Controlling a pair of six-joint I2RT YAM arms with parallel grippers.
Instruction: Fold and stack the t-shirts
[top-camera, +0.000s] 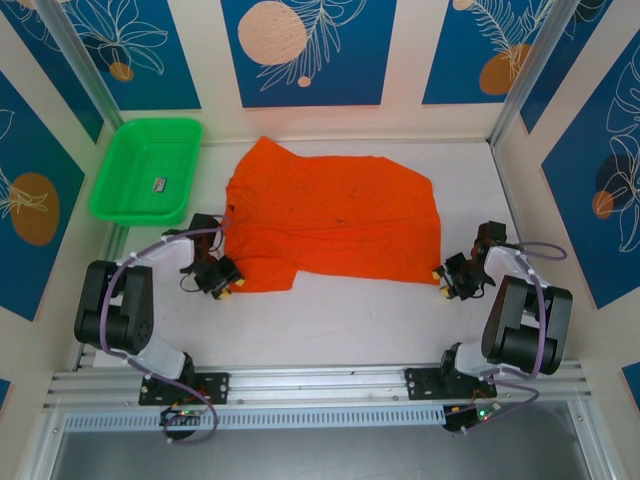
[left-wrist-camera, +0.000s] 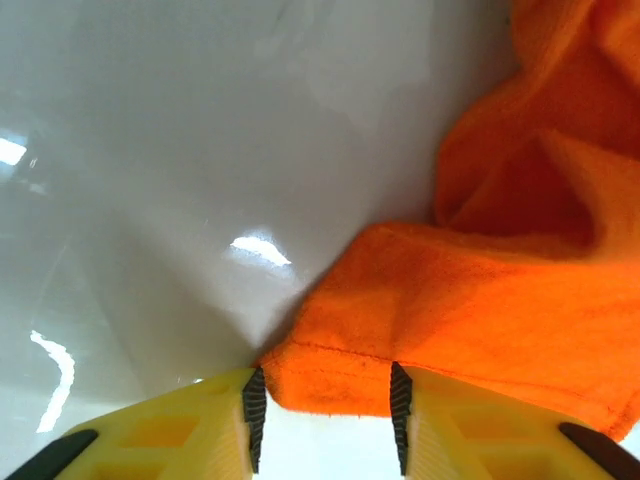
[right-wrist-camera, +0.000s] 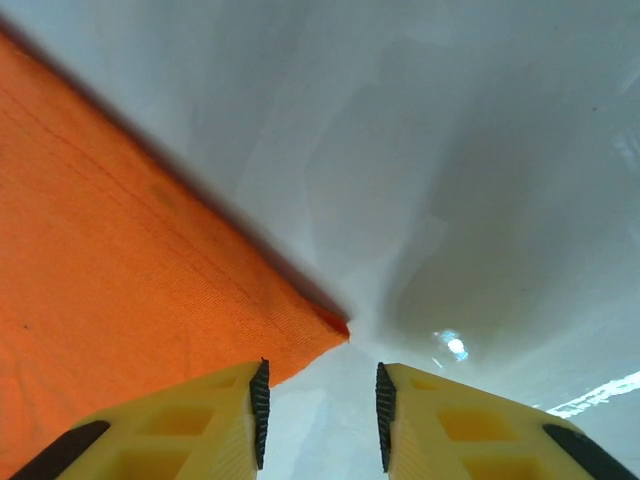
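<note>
Currently: both grippers sit at the near corners of the t-shirt, placed for a first fold.

The t-shirt (top-camera: 335, 215) lies spread on the table (top-camera: 330, 320) just right of the tray (top-camera: 108, 180), with its long axis running sideways away from the tray. The left gripper (top-camera: 228, 283) is at the near corner on the tray side, jaws apart with the hem between them; whether the pads pinch the hem cannot be told. The right gripper (top-camera: 443, 275) is at the near corner farthest from the tray, jaws apart over bare table, with the cloth tip just ahead of the gap. Judgement: each arm is nearest its own corner, so the fold should carry the near edge across the short axis.
</note>
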